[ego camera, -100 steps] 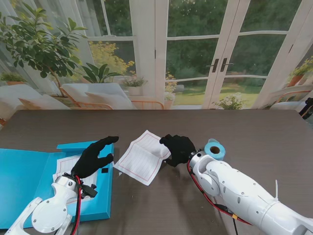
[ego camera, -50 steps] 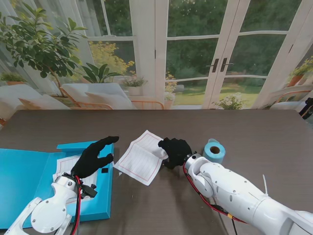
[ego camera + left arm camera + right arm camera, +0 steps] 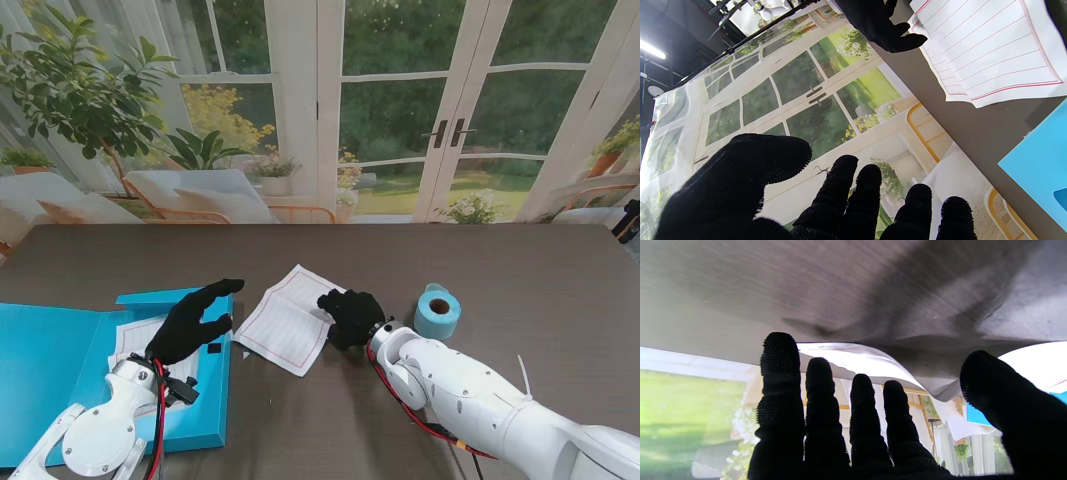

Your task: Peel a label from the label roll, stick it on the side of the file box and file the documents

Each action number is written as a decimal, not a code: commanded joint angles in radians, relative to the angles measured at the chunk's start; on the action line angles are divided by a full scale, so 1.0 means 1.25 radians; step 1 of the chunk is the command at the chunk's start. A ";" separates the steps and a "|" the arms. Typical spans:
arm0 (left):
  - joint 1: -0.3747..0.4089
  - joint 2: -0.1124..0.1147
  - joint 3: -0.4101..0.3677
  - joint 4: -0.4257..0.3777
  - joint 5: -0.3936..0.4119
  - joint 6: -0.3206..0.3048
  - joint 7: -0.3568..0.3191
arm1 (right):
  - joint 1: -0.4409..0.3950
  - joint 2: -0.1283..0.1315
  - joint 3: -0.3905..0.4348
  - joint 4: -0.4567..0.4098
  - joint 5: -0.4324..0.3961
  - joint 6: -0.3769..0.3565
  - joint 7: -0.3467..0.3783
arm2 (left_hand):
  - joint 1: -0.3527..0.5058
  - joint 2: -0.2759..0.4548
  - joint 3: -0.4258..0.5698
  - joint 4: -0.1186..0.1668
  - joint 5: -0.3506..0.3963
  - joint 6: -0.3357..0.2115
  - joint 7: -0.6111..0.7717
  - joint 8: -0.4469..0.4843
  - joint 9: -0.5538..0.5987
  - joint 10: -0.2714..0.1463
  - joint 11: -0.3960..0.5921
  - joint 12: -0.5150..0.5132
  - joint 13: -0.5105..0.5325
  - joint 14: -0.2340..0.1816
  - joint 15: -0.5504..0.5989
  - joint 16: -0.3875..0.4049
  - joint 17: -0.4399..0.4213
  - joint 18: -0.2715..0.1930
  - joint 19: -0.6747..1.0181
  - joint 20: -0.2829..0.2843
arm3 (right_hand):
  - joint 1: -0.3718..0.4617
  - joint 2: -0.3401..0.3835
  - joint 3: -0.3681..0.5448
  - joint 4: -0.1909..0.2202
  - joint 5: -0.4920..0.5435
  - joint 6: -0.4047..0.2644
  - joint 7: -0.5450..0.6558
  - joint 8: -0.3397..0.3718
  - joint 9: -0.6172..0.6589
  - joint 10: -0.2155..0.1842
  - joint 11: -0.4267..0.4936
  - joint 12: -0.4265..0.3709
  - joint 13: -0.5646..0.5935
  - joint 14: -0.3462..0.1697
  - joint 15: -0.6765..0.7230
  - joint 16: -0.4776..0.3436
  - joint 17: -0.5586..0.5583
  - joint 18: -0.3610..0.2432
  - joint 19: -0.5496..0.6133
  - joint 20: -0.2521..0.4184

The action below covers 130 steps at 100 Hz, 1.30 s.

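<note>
The blue file box (image 3: 60, 365) lies opened flat at the near left, with a lined sheet (image 3: 133, 340) inside it. My left hand (image 3: 190, 322) hovers open over its right part, fingers spread (image 3: 853, 200). A loose lined document (image 3: 288, 322) lies on the table between the hands; it also shows in the left wrist view (image 3: 990, 50). My right hand (image 3: 352, 317) sits at the document's right edge, fingers straight and thumb apart (image 3: 873, 426), with the curled paper edge (image 3: 853, 356) between them. The blue label roll (image 3: 437, 310) stands upright to the right of that hand.
The dark wooden table (image 3: 520, 260) stretches back to a printed backdrop of glass doors and plants. A small black item (image 3: 214, 348) lies on the file box near my left wrist. My right forearm (image 3: 470, 400) crosses the near right of the table.
My right hand has slid left and nearer to me, away from the label roll. The document's raised right corner has dropped lower. The left hand has stayed still.
</note>
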 commanded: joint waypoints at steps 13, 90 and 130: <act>0.004 -0.001 0.001 -0.008 -0.015 0.006 -0.023 | 0.006 -0.020 -0.016 0.024 0.007 -0.005 0.002 | 0.006 0.014 -0.002 0.023 0.000 -0.001 -0.017 -0.003 -0.002 -0.006 -0.002 -0.006 -0.012 -0.004 -0.007 -0.012 -0.011 -0.024 -0.011 0.000 | 0.015 0.050 0.008 0.027 -0.025 -0.019 0.009 0.003 0.006 0.013 0.016 -0.003 -0.007 -0.001 0.009 -0.005 -0.367 -0.013 0.018 -0.006; -0.012 0.001 0.014 0.001 -0.054 0.036 -0.053 | 0.017 -0.036 -0.029 0.065 0.007 0.015 -0.043 | 0.004 0.030 -0.008 0.017 0.000 0.004 -0.021 -0.005 -0.002 0.001 -0.005 -0.007 -0.011 -0.001 -0.007 -0.013 -0.011 -0.021 -0.010 0.002 | 0.047 -0.001 0.033 0.020 -0.036 -0.032 0.011 0.006 0.015 0.021 0.021 0.000 0.010 -0.003 0.018 -0.004 -0.359 -0.012 0.032 -0.016; -0.025 0.002 0.024 0.010 -0.077 0.055 -0.070 | 0.039 -0.120 -0.062 0.212 0.082 -0.024 -0.113 | 0.002 0.041 -0.012 0.011 0.005 0.006 -0.021 -0.005 -0.002 0.001 -0.006 -0.007 -0.010 0.001 -0.007 -0.012 -0.010 -0.021 -0.009 0.003 | 0.004 0.077 0.039 0.027 0.022 -0.155 0.020 0.006 0.039 0.017 0.033 0.004 0.024 -0.007 0.032 -0.001 -0.353 -0.014 0.041 -0.012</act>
